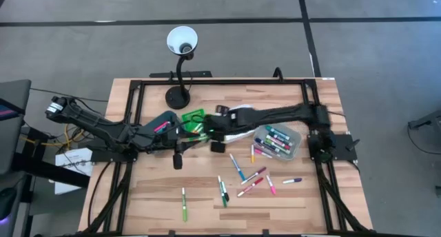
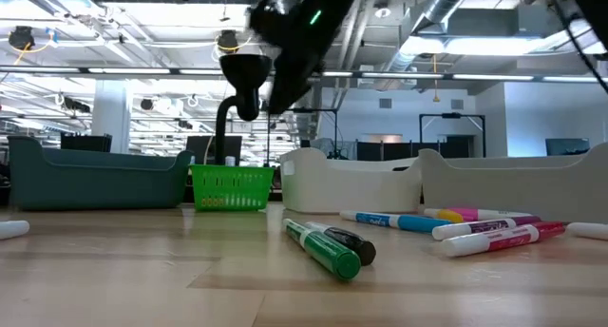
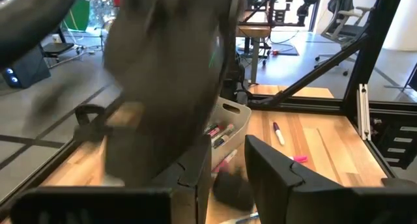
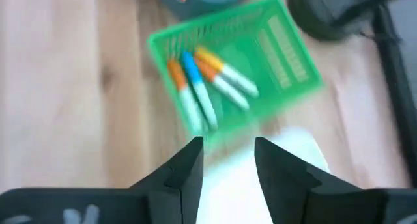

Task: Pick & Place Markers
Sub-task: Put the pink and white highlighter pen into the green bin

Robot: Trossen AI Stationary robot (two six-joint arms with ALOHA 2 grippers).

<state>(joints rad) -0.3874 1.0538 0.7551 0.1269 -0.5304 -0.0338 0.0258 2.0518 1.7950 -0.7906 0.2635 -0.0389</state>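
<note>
so right gripper (image 4: 227, 160) hangs over the green basket (image 1: 193, 118) at frame centre in the high view, fingers spread w/ a clear gap and nothing between them. in the right wrist view the basket (image 4: 247, 61) sits just ahead of the fingertips, holding an orange, a blue and another orange marker (image 4: 193, 87) lying side by side, caps toward the far rim.

left gripper (image 3: 221, 165) is just left of centre in the high view, by the teal bin (image 1: 162, 121); fingers nearly closed, most likely on a dark object, tho a blurred arm blocks much of that view.

loose markers (image 1: 248, 178) are scattered on the table (image 1: 317, 202) lower centre and lower right of the high view, well apart from both grippers. more sit in the grey bin (image 1: 278, 141) right of centre.

key relation, as i judge it: the loose pile lies below and right of the right gripper in the high view, on the right arm's side, so that arm is nearer. most lie on a slant or near vertical in the frame, so the wrist prob needs to turn to close across a barrel. the green marker (image 1: 185, 208) at lower left centre is the one closer to the left arm.
</note>
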